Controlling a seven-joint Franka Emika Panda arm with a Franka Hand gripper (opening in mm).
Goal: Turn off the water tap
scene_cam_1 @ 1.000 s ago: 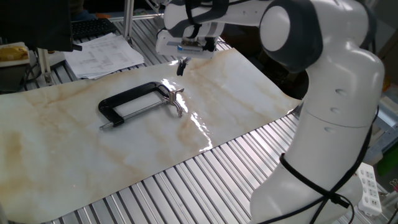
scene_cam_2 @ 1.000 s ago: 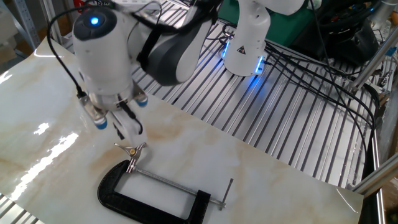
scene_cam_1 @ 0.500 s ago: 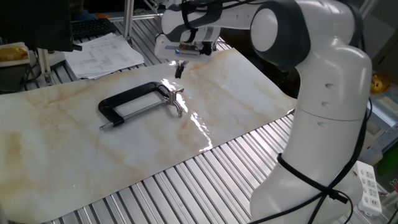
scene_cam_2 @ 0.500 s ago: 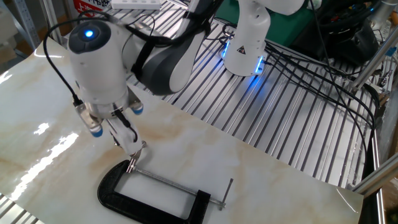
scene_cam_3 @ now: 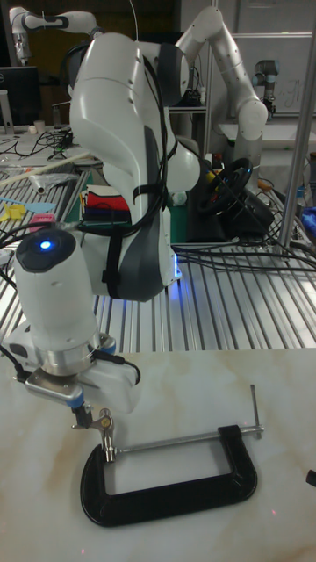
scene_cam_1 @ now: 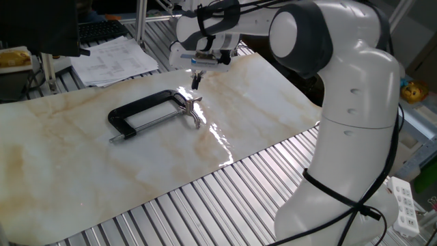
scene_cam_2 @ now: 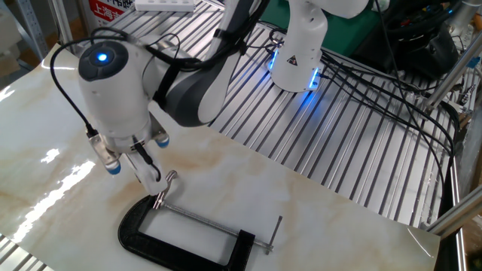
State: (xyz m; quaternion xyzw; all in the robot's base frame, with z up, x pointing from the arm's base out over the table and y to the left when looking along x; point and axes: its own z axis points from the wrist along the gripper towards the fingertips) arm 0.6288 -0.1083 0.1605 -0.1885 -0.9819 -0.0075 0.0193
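Observation:
The water tap is a small shiny pronged handle at the screw end of a black C-clamp lying flat on the marble-patterned sheet. My gripper hangs just above and slightly behind the handle, fingers together and nothing between them. In the other fixed view the fingertips sit right beside the tap, almost touching it. In the tall view the gripper is just left of the tap, at the left end of the clamp.
The marble sheet lies over a slatted metal table. Papers and a keyboard lie at the back. The clamp's sliding bar sticks out at its far end. Cables run across the slats.
The gripper has dropped lower and moved closer to the tap handle. The clamp has not moved.

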